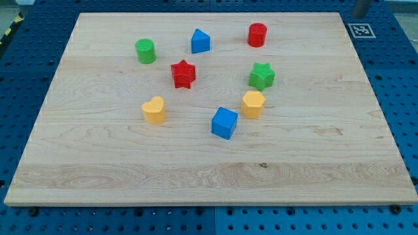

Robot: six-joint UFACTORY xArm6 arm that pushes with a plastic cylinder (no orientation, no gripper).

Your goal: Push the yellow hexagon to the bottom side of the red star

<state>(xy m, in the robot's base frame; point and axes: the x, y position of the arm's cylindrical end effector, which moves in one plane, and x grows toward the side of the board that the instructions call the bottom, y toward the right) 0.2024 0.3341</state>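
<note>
Yellow hexagon (pixel 253 104) sits right of board centre, just below the green star (pixel 262 76) and just up-right of the blue cube (pixel 224 123); small gaps to both, not touching as far as I can tell. Red star (pixel 183 74) is well apart, toward the view's upper left. The spot below it looks free, with the yellow heart (pixel 154 109) off to its lower left.

My tip is not in view. Only a grey bit shows at the view's top right corner, so I can't place anything relative to the tip or tell its state. It's a bare rod anyway, nothing to open or close.

Handling, my read: small rigid plastic block, light, low friction on the smooth wooden board (pixel 326 163). It should slide easily and may overshoot or spin if hit off-centre. No grasp, so contact belongs on a flat face on the hexagon's right side, centred, pushing toward the view's left. Corner contact will likely rotate it.

Risk: the blue cube lies close to the straight path. Route slightly above it, or the cube gets dragged along.
</note>
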